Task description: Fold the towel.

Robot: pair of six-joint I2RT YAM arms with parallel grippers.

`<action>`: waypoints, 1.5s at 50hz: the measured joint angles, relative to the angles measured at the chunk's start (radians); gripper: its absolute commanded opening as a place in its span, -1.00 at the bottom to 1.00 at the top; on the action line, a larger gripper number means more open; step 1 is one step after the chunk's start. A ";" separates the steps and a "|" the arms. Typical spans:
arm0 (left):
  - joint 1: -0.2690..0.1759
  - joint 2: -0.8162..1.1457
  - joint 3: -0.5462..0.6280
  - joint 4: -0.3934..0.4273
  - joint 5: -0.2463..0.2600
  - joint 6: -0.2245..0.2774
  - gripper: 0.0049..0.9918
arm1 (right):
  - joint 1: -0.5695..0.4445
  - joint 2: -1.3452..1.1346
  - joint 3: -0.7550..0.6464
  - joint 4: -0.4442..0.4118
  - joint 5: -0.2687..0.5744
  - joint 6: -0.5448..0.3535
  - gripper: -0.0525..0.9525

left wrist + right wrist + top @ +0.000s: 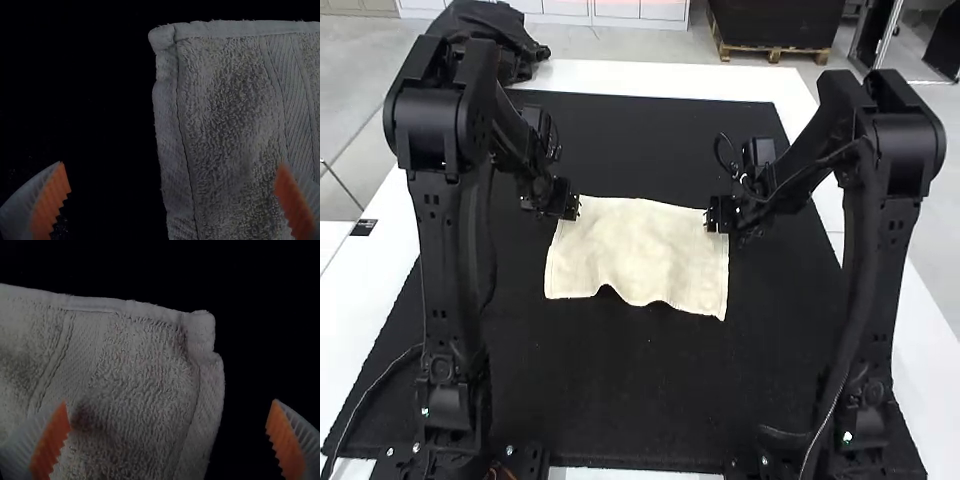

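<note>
1. Black arms stand at the near edge of the desk (620,76), the left arm (445,240) towards its left corner and the right arm (865,270) towards its right. We take the spacing as meant for working a cloth from both sides at once.
2. Beneath our work lies a black mat (630,400), set in from the desk's side edges; it probably gives the cloth some grip.
3. Our towel (638,250) lies spread on it, around the middle between the desk's left and right edges. Its near edge is wavy, with small humps, so we may need to smooth it before the layers will match.
4. Left hand (172,164) is wide, with bare mat and the towel's side hem between its fingers, close to the far left corner. It grips no cloth.
5. Right hand (170,401) is wide too, at the far right corner, its fingers to either side of the hem. Such a matched pair suggests we mean to pinch both far corners and bring them towards the desk's near edge, the fold being all to do.
6. Beyond, at the desk's far left corner, sits a dark bundle (485,35), perhaps a bag; we cannot tell what it holds.
</note>
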 measured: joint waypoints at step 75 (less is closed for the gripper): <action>0.034 0.038 -0.031 0.150 0.035 -0.011 -0.96 | -0.039 -0.003 -0.009 -0.056 -0.190 -0.003 -0.94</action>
